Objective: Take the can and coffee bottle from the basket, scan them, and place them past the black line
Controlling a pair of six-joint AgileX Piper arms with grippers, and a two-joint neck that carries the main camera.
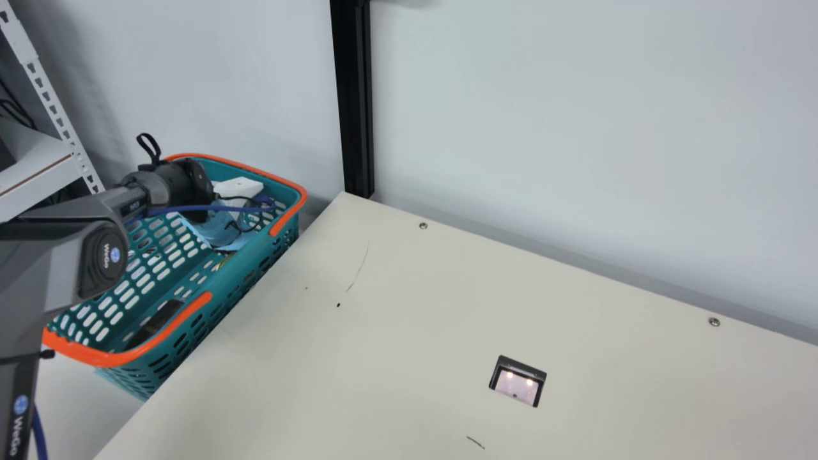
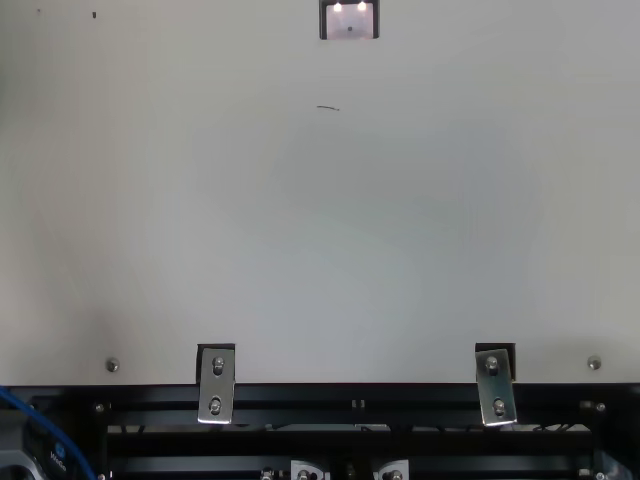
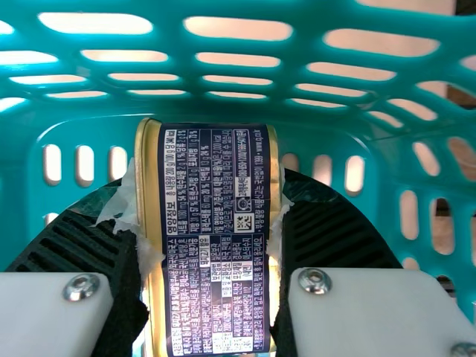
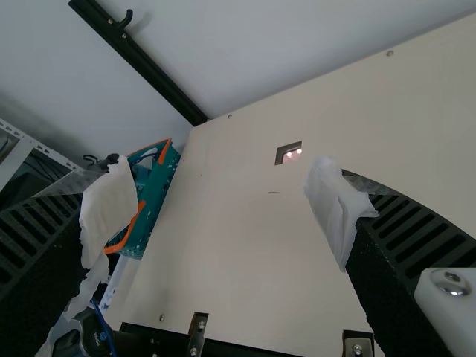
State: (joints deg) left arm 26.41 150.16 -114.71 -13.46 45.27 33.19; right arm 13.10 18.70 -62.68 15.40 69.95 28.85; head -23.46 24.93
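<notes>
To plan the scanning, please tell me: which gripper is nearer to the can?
Left. The left gripper holds the can in the basket, jaws against both sides; the right gripper, jaws open, is away from the basket.

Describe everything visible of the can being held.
The can has a dark navy label densely covered in small pale print, with square codes, and shiny gold-coloured, metallic-looking edging along two opposite sides. No dent shows on the visible face. The left gripper holds it between black ribbed fingers, with torn whitish wrapping against the gold. It is within the teal basket; whether it touches the basket, I cannot tell.
</notes>
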